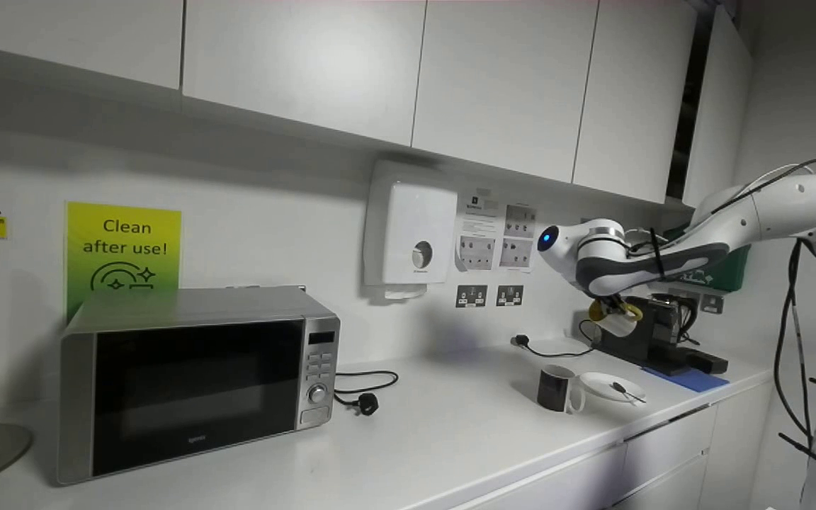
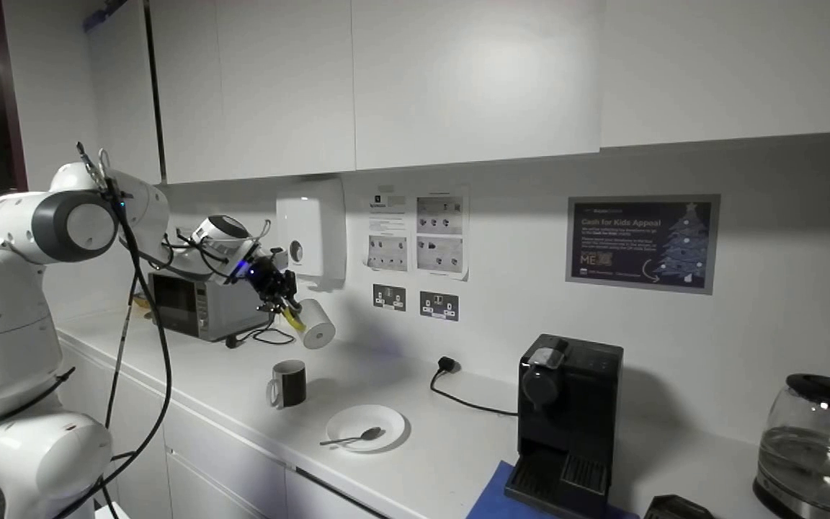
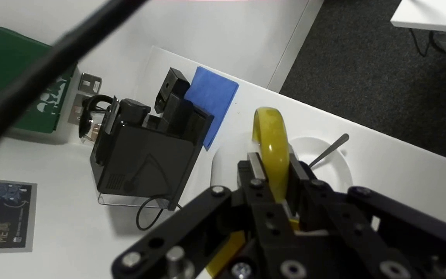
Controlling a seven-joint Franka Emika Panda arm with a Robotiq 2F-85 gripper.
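My gripper (image 3: 274, 161) is shut on the yellow handle (image 3: 271, 143) of a white mug, its fingers on either side of the handle. The mug (image 2: 318, 326) hangs tilted well over above the counter, its base towards the camera in an exterior view. Its yellow inside (image 1: 596, 312) shows in an exterior view; in the wrist view the fingers partly hide its pale body. A dark mug with a white handle (image 1: 553, 389) stands upright on the counter below. Beside it lies a white plate (image 2: 346, 417) with a metal spoon (image 2: 370, 434) across it.
A black coffee machine (image 2: 566, 418) stands on a blue cloth (image 3: 213, 97), with a glass kettle (image 2: 811, 447) further along. A microwave (image 1: 202, 397) occupies the counter's opposite end. Wall cabinets (image 1: 507, 85) hang overhead, and a paper dispenser (image 1: 411, 227) is on the wall.
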